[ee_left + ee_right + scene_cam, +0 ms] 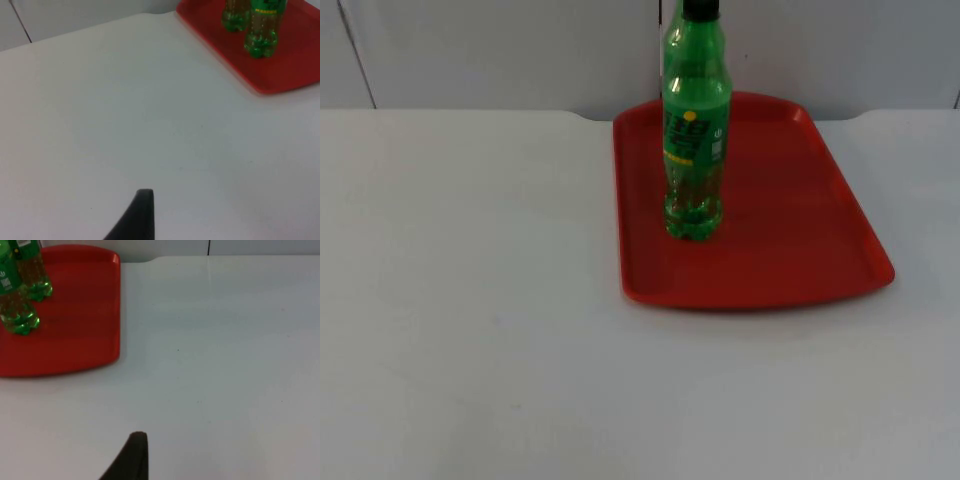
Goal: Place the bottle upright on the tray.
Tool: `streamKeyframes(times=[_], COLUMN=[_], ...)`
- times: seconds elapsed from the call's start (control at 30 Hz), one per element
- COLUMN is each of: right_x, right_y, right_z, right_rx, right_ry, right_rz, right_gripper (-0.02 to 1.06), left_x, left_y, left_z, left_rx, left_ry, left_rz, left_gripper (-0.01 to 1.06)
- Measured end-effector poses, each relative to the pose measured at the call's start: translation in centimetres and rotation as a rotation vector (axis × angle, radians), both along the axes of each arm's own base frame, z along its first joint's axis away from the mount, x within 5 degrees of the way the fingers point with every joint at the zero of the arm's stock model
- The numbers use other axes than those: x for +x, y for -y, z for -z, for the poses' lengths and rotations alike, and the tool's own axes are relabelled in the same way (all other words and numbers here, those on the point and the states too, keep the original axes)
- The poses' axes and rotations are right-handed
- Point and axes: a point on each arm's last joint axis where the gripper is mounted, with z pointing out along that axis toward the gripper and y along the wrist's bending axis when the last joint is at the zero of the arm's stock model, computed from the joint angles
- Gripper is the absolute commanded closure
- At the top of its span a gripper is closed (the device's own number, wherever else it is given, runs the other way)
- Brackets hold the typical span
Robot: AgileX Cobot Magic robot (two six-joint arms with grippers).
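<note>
Where the top view looks down on the white desk (470, 300), a red tray (800, 230) lies flat near the grey partition wall (500, 50). A green bottle (695, 130) with a black cap stands upright on it. The bottle's base rests on the tray's floor, nearer the left rim than the right. Its label faces the camera, and the red tray shows through the lower part.

From the left wrist view, the left gripper (140, 215) hangs over bare desk (125, 110), well apart from the tray (280, 80). I cannot tell whether it is wide or narrow. On the tray the bottle (260, 35) stands upright, and a second bottle (235, 15), also green, stands just beside it, farther from the camera.

From the right wrist view, the right gripper (132, 455) likewise hangs over bare desk (225, 340), well away from the tray (80, 320). How far it is spread cannot be told either. The bottle (15, 310) and the second bottle (35, 277) stand close together, both upright on the tray's floor, well inside its rim.
</note>
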Motion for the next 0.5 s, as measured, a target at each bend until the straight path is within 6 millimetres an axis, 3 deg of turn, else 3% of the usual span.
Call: streamKeyframes(times=[0.5], right_x=[0.00], right_y=[0.00], right_z=[0.00], right_rx=[0.003], right_ry=[0.000], right_rz=[0.002], right_gripper=[0.06], left_x=[0.00], left_y=[0.00], left_z=[0.00], left_rx=[0.000], left_ry=[0.000], left_rz=[0.000], left_gripper=[0.00])
